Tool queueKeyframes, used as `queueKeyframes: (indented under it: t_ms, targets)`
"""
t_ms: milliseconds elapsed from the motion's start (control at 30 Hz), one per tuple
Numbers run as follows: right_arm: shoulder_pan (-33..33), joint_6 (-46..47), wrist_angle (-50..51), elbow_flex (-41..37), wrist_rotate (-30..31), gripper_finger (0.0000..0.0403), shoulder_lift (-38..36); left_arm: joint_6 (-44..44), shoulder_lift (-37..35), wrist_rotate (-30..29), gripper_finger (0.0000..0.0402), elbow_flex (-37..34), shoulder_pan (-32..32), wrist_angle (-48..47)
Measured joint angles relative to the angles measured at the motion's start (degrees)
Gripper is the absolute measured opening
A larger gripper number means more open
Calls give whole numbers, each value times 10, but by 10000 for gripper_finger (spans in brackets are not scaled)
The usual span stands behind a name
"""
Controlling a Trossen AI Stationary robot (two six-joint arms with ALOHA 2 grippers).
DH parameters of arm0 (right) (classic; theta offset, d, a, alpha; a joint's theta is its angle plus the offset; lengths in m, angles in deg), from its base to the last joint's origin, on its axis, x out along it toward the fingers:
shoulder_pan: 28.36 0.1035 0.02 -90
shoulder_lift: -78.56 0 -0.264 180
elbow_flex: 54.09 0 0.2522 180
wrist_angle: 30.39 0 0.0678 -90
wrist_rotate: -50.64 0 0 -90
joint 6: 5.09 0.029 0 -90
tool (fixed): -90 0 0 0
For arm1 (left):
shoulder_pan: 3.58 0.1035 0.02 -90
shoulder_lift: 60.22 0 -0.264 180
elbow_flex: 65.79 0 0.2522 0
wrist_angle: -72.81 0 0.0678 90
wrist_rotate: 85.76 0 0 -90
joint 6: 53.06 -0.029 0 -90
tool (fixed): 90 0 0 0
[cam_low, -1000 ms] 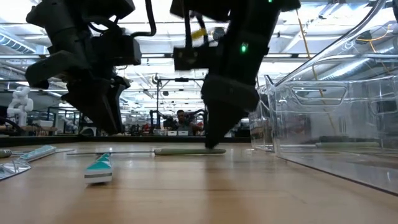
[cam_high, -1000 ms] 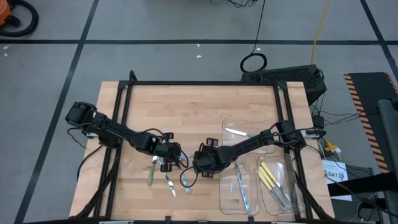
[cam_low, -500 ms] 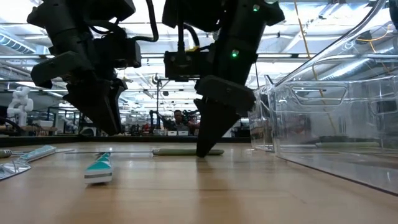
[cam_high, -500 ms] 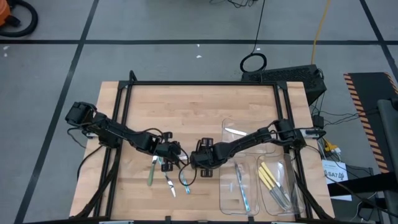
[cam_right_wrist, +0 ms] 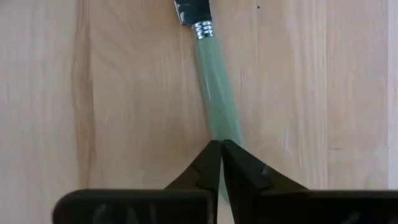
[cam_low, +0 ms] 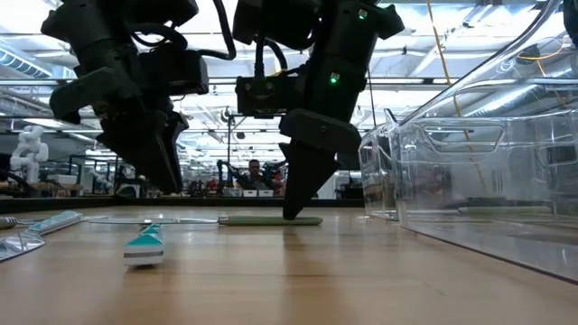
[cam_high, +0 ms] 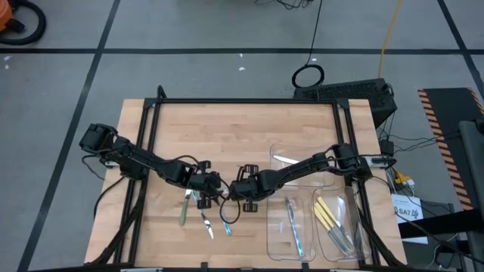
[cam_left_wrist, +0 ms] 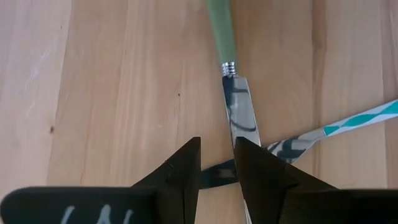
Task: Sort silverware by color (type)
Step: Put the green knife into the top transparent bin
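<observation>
A knife with a pale green handle (cam_right_wrist: 214, 87) and a silver blade (cam_left_wrist: 239, 112) lies flat on the wooden table (cam_high: 249, 136) between my two grippers. My right gripper (cam_right_wrist: 221, 149) is shut at the handle's free end. My left gripper (cam_left_wrist: 217, 165) hovers over the blade's tip, open by a narrow gap with the silver end of a teal-striped utensil showing in it. The teal-striped utensil (cam_left_wrist: 367, 115) lies with its silver end crossing under the blade. Another green utensil (cam_high: 184, 211) and a blue one (cam_high: 225, 224) lie flat toward the near edge. My right gripper has its shut fingertips (cam_right_wrist: 211, 155) on top of the green handle near its free end (cam_right_wrist: 227, 134). They come from above, slanting down, in line with the handle. The knife lies flat on the table (cam_low: 271, 219). My left gripper: I cannot tell whether a finger touches the blade.
Clear plastic trays (cam_high: 302, 249) stand at the table's right. One holds light blue utensils (cam_high: 293, 227), one holds yellow ones (cam_high: 327, 215), and a silver piece (cam_high: 286, 160) lies in the far one. The table's far half has free room. A person shows far behind in the low view.
My right gripper has moved toward the table's left and down onto the green handle's end, turning a little. In the low view its blunt tip has drawn into a point as the fingers shut. The knife and my left gripper have stayed put.
</observation>
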Motion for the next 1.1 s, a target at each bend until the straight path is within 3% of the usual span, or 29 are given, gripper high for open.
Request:
queueKeyframes:
  t_ms: [167,233,400,567,700,833,1100]
  targets:
    - [6,15,5,-2,-3,19,-23,-7,0,0,108,0,0,-3]
    - [16,11,8,-3,27,34,-32,-8,0,1,108,0,0,-8]
    - [33,-24,0,-3,101,104,-45,-8,0,1,108,0,0,-6]
    - [29,-54,-5,-3,96,184,-17,-7,0,1,108,0,0,-6]
    - [18,-64,-6,0,58,210,-9,-7,0,1,108,0,0,-6]
    - [4,-53,-4,0,25,191,-8,-7,0,1,108,0,0,-6]
    - [-21,-30,-8,0,-62,63,-7,-6,0,1,108,0,0,-6]
